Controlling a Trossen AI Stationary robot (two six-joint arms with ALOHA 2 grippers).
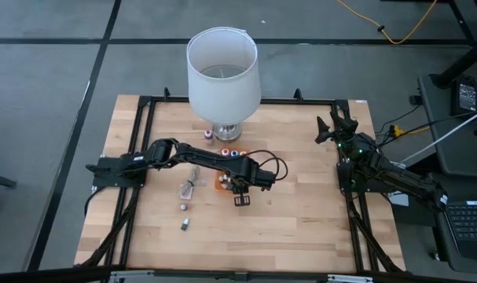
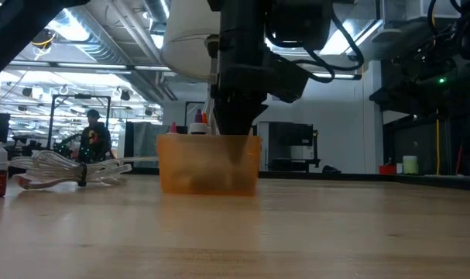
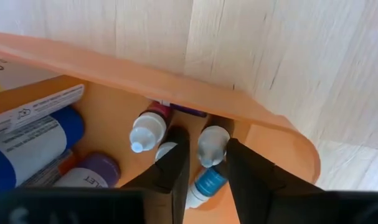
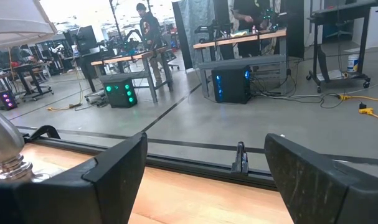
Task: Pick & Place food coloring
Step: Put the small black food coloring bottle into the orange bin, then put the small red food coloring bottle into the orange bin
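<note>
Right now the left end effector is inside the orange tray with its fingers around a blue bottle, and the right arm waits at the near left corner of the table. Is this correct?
Not fully. The left end effector is indeed in the orange tray, fingers around a blue bottle. But the high view shows the right end effector waiting open at the far right edge of the table.

The high view looks straight down on the whole table (image 1: 301, 228), from well above. The low view sits at tabletop height, facing level across the wood toward the room behind, with the orange tray (image 2: 209, 163) near the lens. The left wrist view points steeply down into that same tray (image 3: 263, 118), very close. The right wrist view faces outward over the table's far edge (image 4: 195, 163) into the room; it shares the lamp base (image 4: 5, 149) with the high view (image 1: 225, 132).
</note>
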